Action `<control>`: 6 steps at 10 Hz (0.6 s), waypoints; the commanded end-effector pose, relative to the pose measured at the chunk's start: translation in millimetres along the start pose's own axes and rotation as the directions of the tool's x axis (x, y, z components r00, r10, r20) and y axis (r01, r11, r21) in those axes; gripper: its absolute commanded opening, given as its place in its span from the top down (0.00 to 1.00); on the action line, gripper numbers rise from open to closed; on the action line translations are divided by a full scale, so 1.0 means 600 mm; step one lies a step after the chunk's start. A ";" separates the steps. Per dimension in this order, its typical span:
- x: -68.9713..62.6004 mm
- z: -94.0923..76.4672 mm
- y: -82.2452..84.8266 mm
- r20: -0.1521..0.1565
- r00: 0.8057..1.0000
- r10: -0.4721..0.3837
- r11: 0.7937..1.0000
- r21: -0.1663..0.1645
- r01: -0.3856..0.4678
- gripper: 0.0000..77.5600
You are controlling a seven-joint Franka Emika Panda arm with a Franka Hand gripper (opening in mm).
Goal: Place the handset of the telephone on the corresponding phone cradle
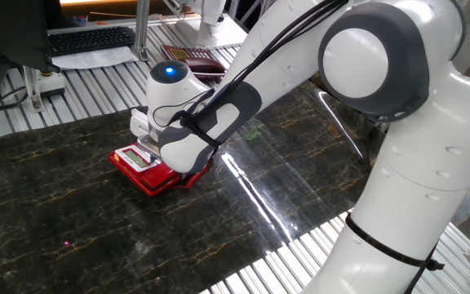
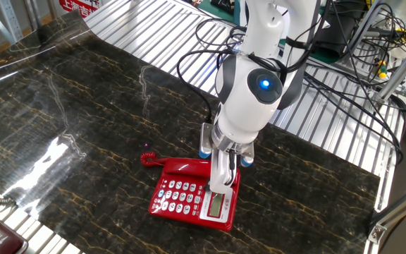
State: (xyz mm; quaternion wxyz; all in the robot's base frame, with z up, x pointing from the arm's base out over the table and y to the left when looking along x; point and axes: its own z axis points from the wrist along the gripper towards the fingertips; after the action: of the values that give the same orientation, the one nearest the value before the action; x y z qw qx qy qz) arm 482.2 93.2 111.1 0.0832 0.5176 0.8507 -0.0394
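The gripper (image 2: 222, 185) pointed straight down over the far side of the telephone (image 2: 193, 194), its pale fingers (image 2: 218, 176) standing wide apart just above the red body beside the small display (image 2: 216, 204) — they pinched nothing between them. The handset (image 2: 177, 164) lay along the phone cradle (image 2: 189, 168) at the back edge of the base, its coiled cord poking out past the corner toward the dark marble table (image 2: 76, 134); one end of the handset was hidden behind the fingers. In front of it the white-grey keypad (image 2: 178, 195) sat uncovered. From the opposite camera the wrist and forearm covered most of the telephone (image 1: 141, 167) — only a red corner and the display showed. A blue light (image 2: 264, 84) glowed on the arm above the wrist. A dark maroon phone (image 1: 194, 59) rested well apart on the slatted bench (image 1: 96, 90)
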 end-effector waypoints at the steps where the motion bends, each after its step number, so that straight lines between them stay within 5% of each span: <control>1: -0.017 -0.028 0.003 -0.041 0.999 -0.035 0.999 -0.020 0.034 0.00; 6: -0.034 -0.055 -0.010 -0.056 0.996 -0.076 0.997 -0.016 0.075 0.00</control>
State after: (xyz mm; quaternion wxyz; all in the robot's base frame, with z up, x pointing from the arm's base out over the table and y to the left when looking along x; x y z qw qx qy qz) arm 482.2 93.2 111.1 0.0832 0.5176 0.8507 -0.0394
